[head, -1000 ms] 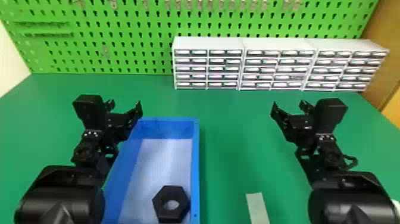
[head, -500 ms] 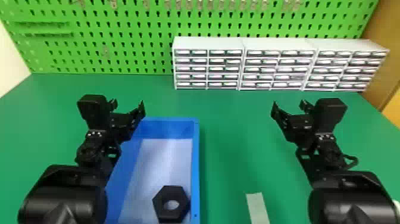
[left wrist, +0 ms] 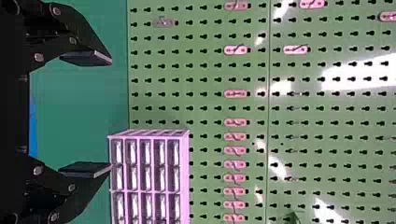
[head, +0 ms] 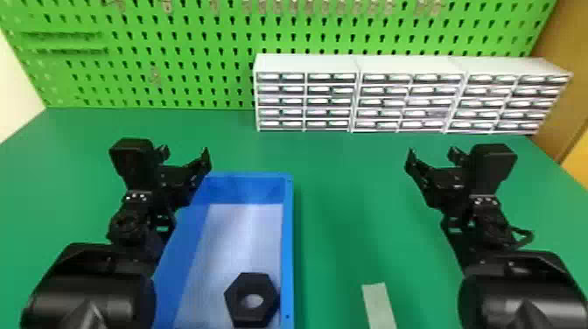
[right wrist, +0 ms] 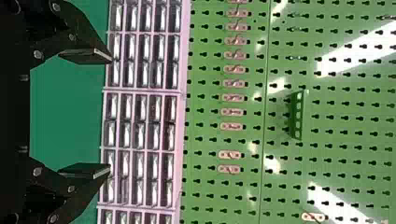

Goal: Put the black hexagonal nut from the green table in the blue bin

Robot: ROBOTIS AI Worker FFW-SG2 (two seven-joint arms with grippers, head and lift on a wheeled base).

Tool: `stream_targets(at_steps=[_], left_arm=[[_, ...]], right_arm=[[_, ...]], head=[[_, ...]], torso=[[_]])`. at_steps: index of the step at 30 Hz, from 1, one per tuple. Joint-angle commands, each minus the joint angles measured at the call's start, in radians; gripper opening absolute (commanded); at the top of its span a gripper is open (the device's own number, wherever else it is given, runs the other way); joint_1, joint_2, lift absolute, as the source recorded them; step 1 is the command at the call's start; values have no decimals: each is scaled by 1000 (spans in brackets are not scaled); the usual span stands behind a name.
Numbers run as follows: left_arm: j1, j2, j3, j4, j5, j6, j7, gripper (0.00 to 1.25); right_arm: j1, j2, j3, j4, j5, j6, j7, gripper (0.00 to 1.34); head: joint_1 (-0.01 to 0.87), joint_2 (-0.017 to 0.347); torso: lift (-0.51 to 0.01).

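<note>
A green pegboard (head: 192,94) is set up behind a green table (head: 345,183), with a brown panel (head: 560,105) off to the right. So, the black hexagonal nut (head: 234,299): it's laid flat inside the blue bin (head: 287,262), in the near part, right next to the right-hand wall, though whether that wall is touched can't really be told. Part of the bin's left wall is hidden behind the left arm, and the left gripper (head: 184,154) is held up by the bin's far left corner, fingers (left wrist: 86,58) spread well apart, so open. To the right of the bin, a pale flat strip (head: 378,306) is seen on the table near the bottom edge. Farther right, the right gripper (head: 432,154) is held well apart from the bin, and its fingers (right wrist: 86,56) are spread wide too. At the back, white drawer cabinets (head: 306,63) are lined up in a row in front of the pegboard. Small hooks (right wrist: 233,98) are fixed to the board, and a little green holder (right wrist: 300,116) is mounted there as well.
</note>
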Motion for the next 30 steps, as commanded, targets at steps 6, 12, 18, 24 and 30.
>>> stream_targets(at_steps=[6,12,18,24,30], left_arm=[[25,0,36,-22,2,4,0,799],[25,0,53,-22,-4,4,-2,799],[27,0,62,-22,-9,4,-2,799],[25,2,68,-22,-24,3,-12,799],[23,0,76,-22,-29,1,-12,799]], right_arm=[[0,0,-13,0,0,0,0,891],[0,-2,-14,0,6,3,-1,891],[1,-3,-19,0,6,2,-1,891],[3,-3,-19,0,6,3,-1,891],[3,-3,-19,0,8,3,-1,891]], head=[[686,51],[686,51],[686,51],[686,51],[686,51]], torso=[[-96],[-96],[-96],[-96],[-96]])
